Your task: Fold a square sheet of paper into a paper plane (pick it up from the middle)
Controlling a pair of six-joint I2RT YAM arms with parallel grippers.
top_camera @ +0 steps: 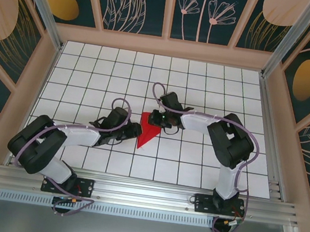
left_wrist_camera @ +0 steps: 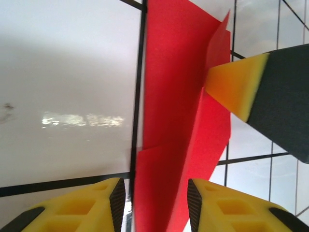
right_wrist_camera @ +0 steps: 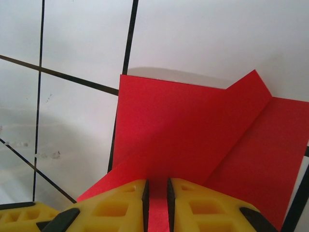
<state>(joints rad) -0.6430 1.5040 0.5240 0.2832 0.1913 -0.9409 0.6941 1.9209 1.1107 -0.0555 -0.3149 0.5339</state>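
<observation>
The red sheet of paper point(top_camera: 148, 131) lies near the table's middle, folded into a pointed paper plane shape whose tip points toward the near edge. My left gripper point(top_camera: 136, 130) is at its left side. In the left wrist view the folded paper point(left_wrist_camera: 174, 111) runs up between the open left gripper point(left_wrist_camera: 156, 191), with a gap at each pad. My right gripper point(top_camera: 156, 118) sits over the wide far end. In the right wrist view the right gripper point(right_wrist_camera: 157, 186) stands narrowly open above the folded layers of paper point(right_wrist_camera: 193, 130). One right fingertip point(left_wrist_camera: 236, 87) rests against a raised flap.
The white grid table point(top_camera: 217, 90) is ringed by a wooden frame point(top_camera: 165, 46) and patterned walls. An aluminium rail point(top_camera: 144, 187) runs along the near edge by the arm bases. Open tiles lie all around the paper.
</observation>
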